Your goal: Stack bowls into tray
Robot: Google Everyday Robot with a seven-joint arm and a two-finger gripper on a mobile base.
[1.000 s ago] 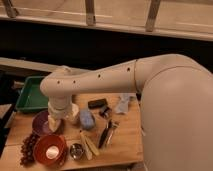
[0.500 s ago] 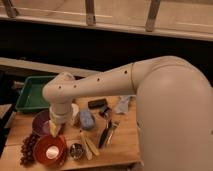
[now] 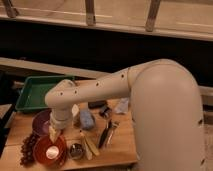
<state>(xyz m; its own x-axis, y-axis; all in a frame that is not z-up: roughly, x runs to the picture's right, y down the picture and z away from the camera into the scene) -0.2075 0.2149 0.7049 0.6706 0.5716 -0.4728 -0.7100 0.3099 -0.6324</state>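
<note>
The green tray (image 3: 34, 93) sits at the back left of the wooden table. The dull purple bowl (image 3: 40, 122) stands just in front of it. The red-orange bowl (image 3: 50, 150), with a pale spot inside, is at the front left corner. My gripper (image 3: 53, 133) hangs from the white arm's wrist (image 3: 62, 111), between the two bowls and just above the far rim of the red-orange bowl. It hides part of the purple bowl's right side.
A small metal cup (image 3: 76, 150) stands right of the red-orange bowl. Dark grapes (image 3: 27, 149) lie at the left edge. A blue object (image 3: 87, 119), a black block (image 3: 97, 104), a pale wrapper (image 3: 121, 105) and a dark utensil (image 3: 106, 134) lie mid-table.
The arm's wrist and gripper have shifted a little right and down, closer to the two bowls. The bowls and tray have not moved.
</note>
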